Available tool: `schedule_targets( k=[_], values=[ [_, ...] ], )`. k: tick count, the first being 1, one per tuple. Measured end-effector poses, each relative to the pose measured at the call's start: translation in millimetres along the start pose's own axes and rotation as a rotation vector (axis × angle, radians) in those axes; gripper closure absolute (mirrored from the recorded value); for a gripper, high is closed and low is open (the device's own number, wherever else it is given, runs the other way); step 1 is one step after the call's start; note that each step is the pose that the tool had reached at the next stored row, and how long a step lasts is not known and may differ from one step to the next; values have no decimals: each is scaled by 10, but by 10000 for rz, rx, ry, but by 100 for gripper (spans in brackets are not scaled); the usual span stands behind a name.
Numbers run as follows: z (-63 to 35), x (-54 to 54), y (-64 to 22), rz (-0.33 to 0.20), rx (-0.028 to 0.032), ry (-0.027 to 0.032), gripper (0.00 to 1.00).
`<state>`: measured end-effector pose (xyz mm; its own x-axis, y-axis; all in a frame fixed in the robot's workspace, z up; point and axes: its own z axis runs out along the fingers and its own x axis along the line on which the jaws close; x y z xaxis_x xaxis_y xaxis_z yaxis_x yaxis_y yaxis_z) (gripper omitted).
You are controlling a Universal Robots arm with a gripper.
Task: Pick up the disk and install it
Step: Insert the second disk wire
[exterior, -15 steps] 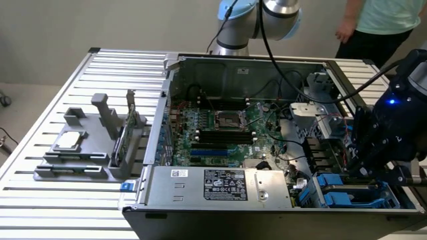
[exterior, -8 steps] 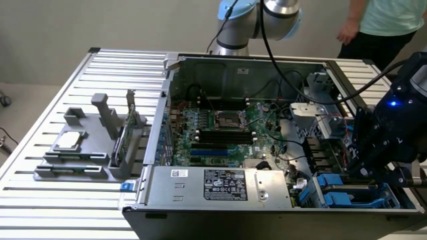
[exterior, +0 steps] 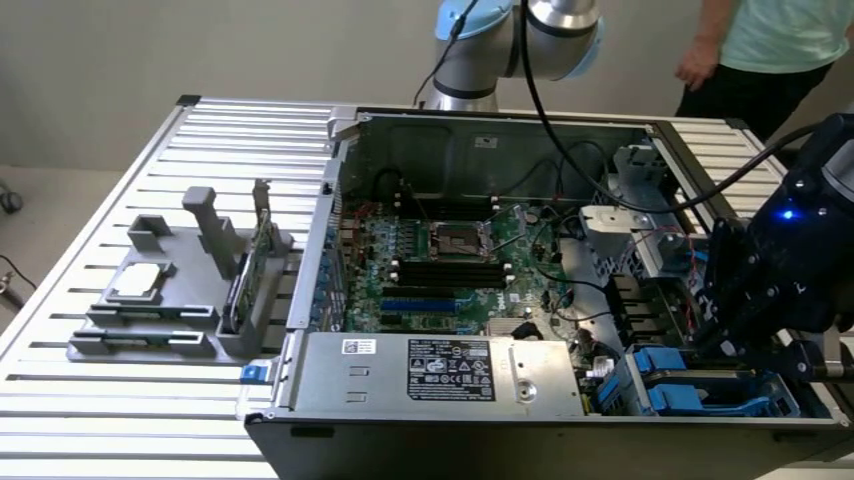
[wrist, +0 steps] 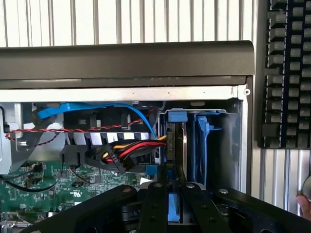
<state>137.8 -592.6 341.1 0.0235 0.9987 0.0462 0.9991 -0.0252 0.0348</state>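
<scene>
The open computer case (exterior: 561,260) fills the slatted table (exterior: 120,180), its green motherboard (exterior: 441,260) near centre and the silver power supply box (exterior: 441,370) at six o'clock. At the case's four o'clock corner the gripper (wrist: 176,204) reaches into the drive bay (wrist: 204,141), its fingers (wrist: 154,206) pinching the disk (wrist: 175,211), whose blue rails stand upright inside the bay. A grey fixture (exterior: 174,290) sits at nine o'clock

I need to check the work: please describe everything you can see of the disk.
The disk stands on edge in the drive bay at the corner of the open computer case. Its grey metal edge and blue plastic rails show. The black fingers are closed on its near end. Coloured cables run beside it.
</scene>
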Motion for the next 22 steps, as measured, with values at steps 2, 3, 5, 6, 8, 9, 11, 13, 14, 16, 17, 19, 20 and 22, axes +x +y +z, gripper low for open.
schedule_targets(
  k=[2, 3, 5, 6, 8, 9, 11, 13, 14, 16, 17, 19, 20, 22],
  values=[
    [1, -1, 1, -7, 1, 26, 84],
    [3, -1, 2, -10, 1, 41, 84],
    [8, -1, 3, -21, 2, 69, 84],
    [9, -2, 2, -26, 3, 79, 84],
    [13, -6, 3, -37, 4, 96, 84],
    [15, -8, 2, -42, 4, 105, 84],
    [21, -14, 3, -53, 5, 125, 84],
    [23, -22, 3, -65, 7, 141, 84],
    [25, -27, 4, -71, 7, 150, 84],
    [27, -30, 8, -84, 9, 162, 84],
    [28, -32, 11, -90, 11, 169, 84],
    [29, -36, 16, -100, 12, 183, 84],
    [30, -40, 16, -102, 12, 191, 84],
    [33, -51, 17, -107, 14, 203, 84]
  ],
)
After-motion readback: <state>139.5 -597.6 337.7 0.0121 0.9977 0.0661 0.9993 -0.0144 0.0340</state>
